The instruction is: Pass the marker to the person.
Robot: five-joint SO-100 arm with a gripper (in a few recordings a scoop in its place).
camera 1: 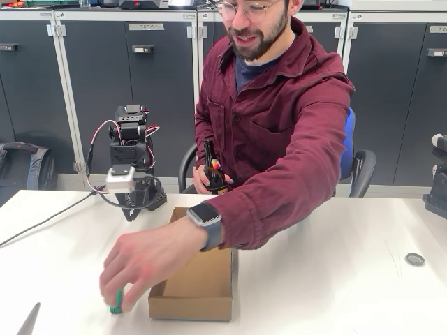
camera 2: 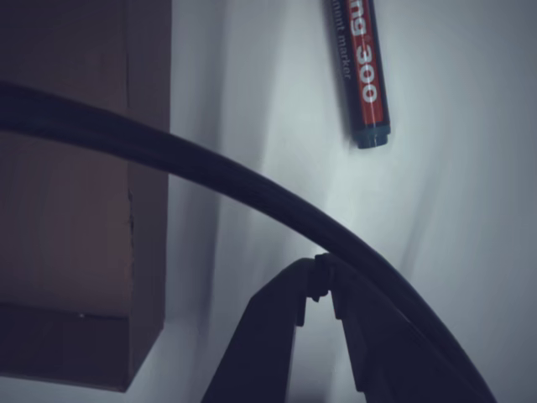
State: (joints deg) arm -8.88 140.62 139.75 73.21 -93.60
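Observation:
The marker (camera 1: 116,301) shows as a green end under the person's hand (camera 1: 143,262), on the white table left of the cardboard box. In the wrist view the marker (camera 2: 362,71) lies on the table with its red label and green end showing, and its upper part is cut off by the frame. My gripper (camera 2: 321,285) is shut with nothing between its fingers and stands well short of the marker. The arm (camera 1: 130,157) sits folded at the table's back left, behind the box. The person (camera 1: 279,132) sits behind the table and leans forward with one arm stretched out.
An open cardboard box (camera 1: 188,303) stands at the table's front middle; its wall (camera 2: 75,185) is left of my gripper. A black cable (camera 2: 252,197) crosses the wrist view. The person's other hand holds a brown bottle (camera 1: 213,171). A small round disc (camera 1: 415,259) lies at right.

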